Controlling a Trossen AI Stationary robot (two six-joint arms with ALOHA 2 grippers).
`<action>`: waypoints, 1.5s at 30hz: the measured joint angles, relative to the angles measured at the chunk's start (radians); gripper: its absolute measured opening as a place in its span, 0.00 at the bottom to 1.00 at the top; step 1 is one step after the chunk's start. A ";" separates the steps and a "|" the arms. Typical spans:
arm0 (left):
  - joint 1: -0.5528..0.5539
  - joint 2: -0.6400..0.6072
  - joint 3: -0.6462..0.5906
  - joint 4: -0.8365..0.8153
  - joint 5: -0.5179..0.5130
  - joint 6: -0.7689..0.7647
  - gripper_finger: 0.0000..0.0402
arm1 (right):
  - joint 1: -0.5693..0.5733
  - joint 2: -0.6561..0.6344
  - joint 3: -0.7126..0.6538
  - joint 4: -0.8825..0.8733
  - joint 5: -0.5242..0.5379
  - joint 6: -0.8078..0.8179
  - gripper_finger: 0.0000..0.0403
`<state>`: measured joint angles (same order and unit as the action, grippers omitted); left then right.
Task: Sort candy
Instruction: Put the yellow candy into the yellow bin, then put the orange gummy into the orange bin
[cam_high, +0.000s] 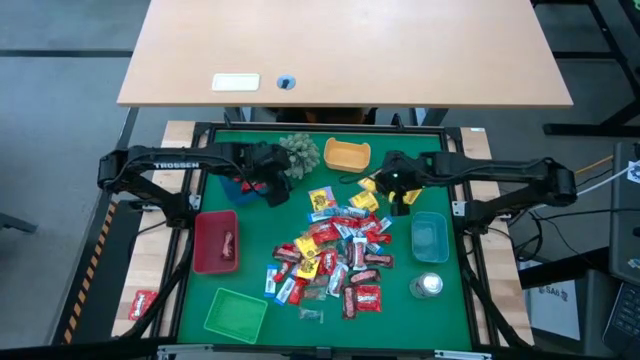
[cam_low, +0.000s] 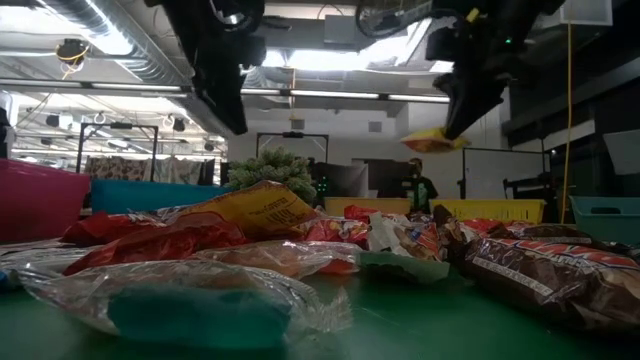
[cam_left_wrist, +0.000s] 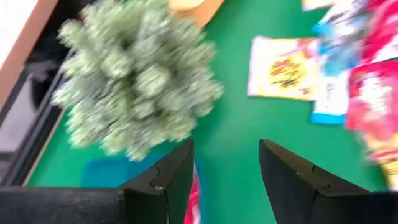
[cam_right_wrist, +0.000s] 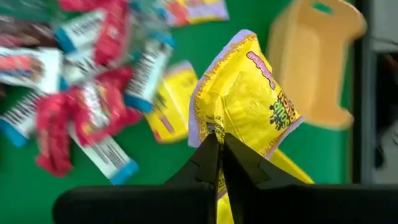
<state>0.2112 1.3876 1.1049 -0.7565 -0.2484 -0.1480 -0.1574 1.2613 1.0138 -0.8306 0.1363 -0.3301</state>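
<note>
glossy crinkled plastic wrappers on the candy (cam_high: 335, 258); matt green mat (cam_high: 400, 310); smooth plastic trays (cam_high: 431, 240); pale wood-look desk (cam_high: 400, 50).

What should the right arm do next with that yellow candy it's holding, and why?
Probably carry it over the yellow tray and release. The right gripper has its jaws shut on a yellow candy packet, lifted clear of the pile, and that matching tray sits close by.

The middle of the worktop (cam_high: 400, 300) is covered by the candy (cam_high: 335, 262) heap. Bare green is left far right between the yellow tray (cam_high: 347, 154) and blue tray (cam_high: 430, 238), where the right gripper (cam_high: 400, 200) hangs. The far left is blocked by the plant (cam_high: 297, 153) and left gripper (cam_high: 268, 190); the left edge is lined by the red tray (cam_high: 215, 241) and green tray (cam_high: 236, 314).
</note>
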 joint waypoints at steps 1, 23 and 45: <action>-0.009 0.000 0.000 0.017 0.011 -0.004 0.41 | 0.000 -0.011 0.000 -0.023 0.023 0.008 0.05; -0.162 0.000 0.000 0.193 0.037 -0.071 0.41 | 0.000 -0.045 -0.076 -0.151 0.266 0.063 0.07; -0.260 0.280 0.000 0.314 0.121 -0.309 0.41 | 0.000 -0.044 -0.076 -0.147 0.264 0.063 0.39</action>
<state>-0.0489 1.6673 1.1053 -0.4430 -0.1275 -0.4565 -0.1577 1.2171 0.9382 -0.9779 0.4007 -0.2672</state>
